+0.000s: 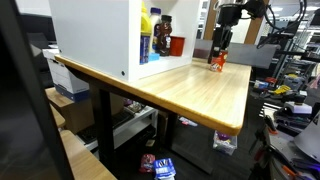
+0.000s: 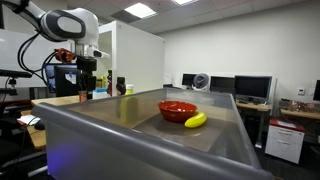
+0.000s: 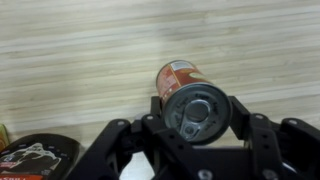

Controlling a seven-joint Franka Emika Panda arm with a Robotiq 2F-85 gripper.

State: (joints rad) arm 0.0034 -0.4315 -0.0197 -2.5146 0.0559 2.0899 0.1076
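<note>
Red-labelled can [image 3: 178,76], writing unreadable, sits inside the tool [image 3: 197,108]; whether clamped, I cannot tell.

Bright, even office light comes from ceiling panels [image 2: 140,10] in an exterior view. The wooden bench [image 1: 205,92] carries a soft sheen. Foreground edges in both exterior views are dark and out of focus. The wrist view is soft and grainy, with the can [image 3: 190,95] slightly blurred.

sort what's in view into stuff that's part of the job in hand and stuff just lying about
In hand: gripper, jaws either side of the can.
Lying about: red bowl, banana, white cabinet, blue container on its shelf, dark round object near the gripper.
</note>
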